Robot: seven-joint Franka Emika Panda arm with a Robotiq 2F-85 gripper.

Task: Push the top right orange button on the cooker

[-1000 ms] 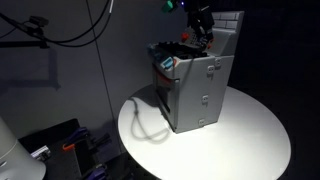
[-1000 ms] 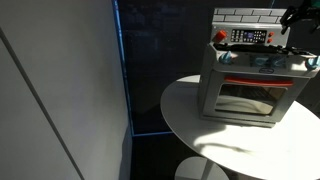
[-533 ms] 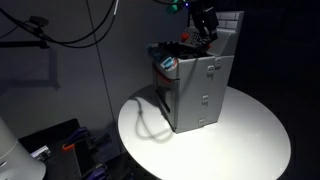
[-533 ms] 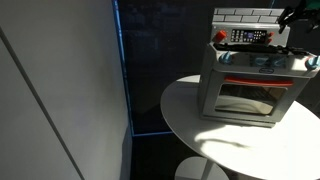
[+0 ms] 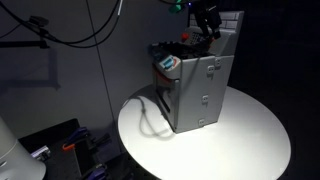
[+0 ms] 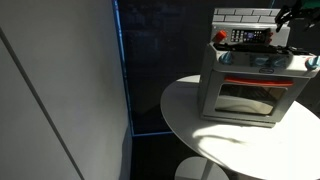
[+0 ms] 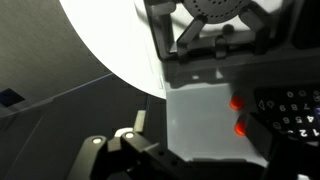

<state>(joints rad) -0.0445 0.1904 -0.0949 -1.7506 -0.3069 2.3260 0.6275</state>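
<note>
The cooker (image 5: pixel 195 90) is a boxy grey toy stove on a round white table; its oven door faces the camera in an exterior view (image 6: pixel 247 95). Its tiled back panel (image 6: pixel 245 15) carries a dark control strip with small orange-red buttons (image 6: pixel 221 36). In the wrist view, two orange buttons (image 7: pixel 238 103) glow on the pale panel beside the dark keypad (image 7: pixel 290 105). My gripper (image 5: pixel 208 22) hovers above the hob close to the back panel, at the cooker's right end in an exterior view (image 6: pixel 286 18). In the wrist view its fingers (image 7: pixel 200 155) appear apart and empty.
The round white table (image 5: pixel 250 140) holds only the cooker, with a cable's shadow on it. A dark hob burner (image 7: pixel 220 10) is below the panel. A pale wall panel (image 6: pixel 60 90) stands beside the table. Dark clutter (image 5: pixel 60 150) sits on the robot's black stand.
The gripper has shifted slightly toward the cooker's back panel. The cooker has not moved.
</note>
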